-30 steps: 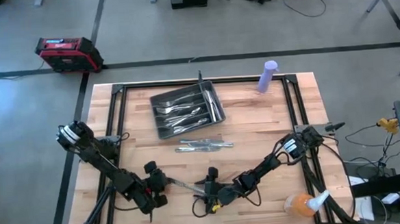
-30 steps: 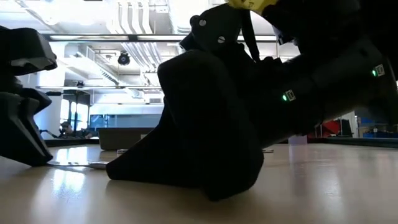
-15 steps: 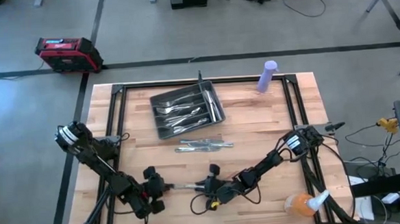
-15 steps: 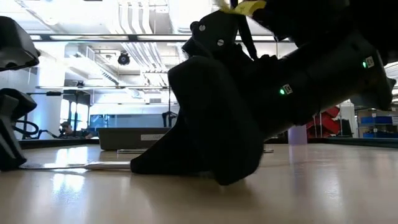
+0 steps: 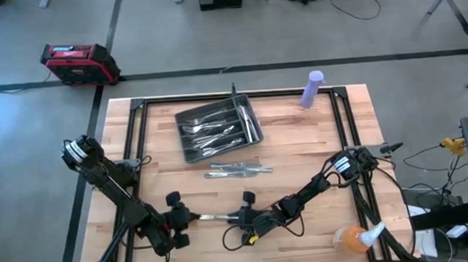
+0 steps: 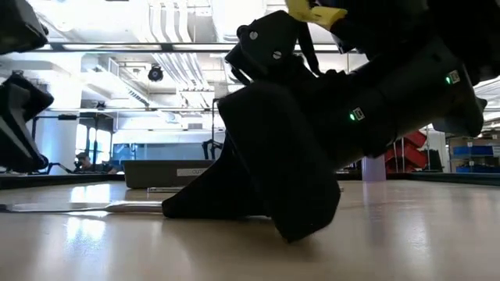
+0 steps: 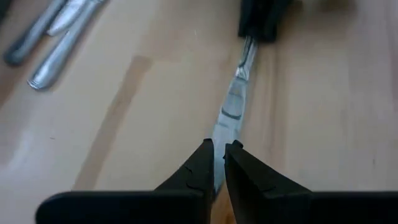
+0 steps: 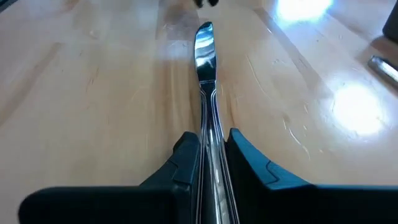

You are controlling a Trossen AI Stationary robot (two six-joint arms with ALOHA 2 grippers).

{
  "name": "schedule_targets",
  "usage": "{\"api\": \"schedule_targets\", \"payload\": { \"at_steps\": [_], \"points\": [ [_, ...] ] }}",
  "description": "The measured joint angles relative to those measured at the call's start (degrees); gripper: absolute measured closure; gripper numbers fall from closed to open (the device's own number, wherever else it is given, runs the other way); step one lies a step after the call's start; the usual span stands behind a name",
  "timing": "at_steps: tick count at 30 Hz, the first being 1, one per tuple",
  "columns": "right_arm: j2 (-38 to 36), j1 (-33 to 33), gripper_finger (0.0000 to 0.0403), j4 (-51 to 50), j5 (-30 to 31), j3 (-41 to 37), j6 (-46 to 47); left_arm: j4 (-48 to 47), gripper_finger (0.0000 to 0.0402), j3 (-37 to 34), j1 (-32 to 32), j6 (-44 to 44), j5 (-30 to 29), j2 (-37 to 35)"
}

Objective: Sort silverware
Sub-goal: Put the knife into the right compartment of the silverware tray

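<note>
A silver knife [image 5: 214, 218] lies flat near the table's front edge, between my two grippers. My right gripper [image 5: 237, 219] lies low on the table at the knife's right end, shut on it. My left gripper [image 7: 219, 155] is at the knife's left, its fingers all but together. In the low view it [image 6: 23, 117] hangs above the blade end [image 6: 47, 207], clear of it. More silverware [image 5: 214, 130] fills the dark tray [image 5: 181, 122] at the far middle. A loose bunch of silverware [image 5: 238, 171] lies in front of the tray. My right gripper pinches the knife's handle [image 8: 208, 134] between its two fingers. The fingers come nearly level from the table's right side and lie along the knife. The blade [image 8: 204, 50] points away toward the left gripper. The knife rests flat on the table [image 6: 117, 208].
A purple bottle [image 5: 314, 88] stands at the far right. An orange spray bottle [image 5: 354, 239] lies at the near right corner. Black frame rails [image 5: 142, 144] run along the table's left and right sides. Bare wood lies between the loose silverware and the knife.
My left gripper has drawn back toward the table's left edge and risen off the knife's blade end. The knife stays on the table, with more of its blade now showing. My right gripper has shifted slightly, and the knife now lies straighter from left to right.
</note>
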Motion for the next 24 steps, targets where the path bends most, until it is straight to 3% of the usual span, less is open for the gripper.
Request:
{"api": "schedule_targets", "payload": {
  "at_steps": [5,8,15,20,24],
  "points": [
    [-1.17,-0.27,0.036,-0.67,0.36,-0.01,-5.41,0.41,0.0376,-0.02,0.41,0.12,-6.11,0.46],
    [-1.26,-0.73,0.036,-0.67,-0.01,0.03,-8.41,4.9,0.0376,-0.02,1.72,2.59,-6.25,1.27],
    [-1.35,-1.95,0.036,-0.68,-1.87,0.03,-12.08,20.71,0.0363,-0.02,7.82,15.89,1.94,3.63],
    [-1.37,-2.12,0.036,-1.02,-1.91,0.03,-12.37,23.69,0.0316,0.05,13.44,16.12,14.42,5.42],
    [-1.41,-2.12,0.036,-1.0,-1.69,0.03,-13.25,23.98,0.0267,0.05,15.62,16.52,16.4,7.44]
  ]
}}
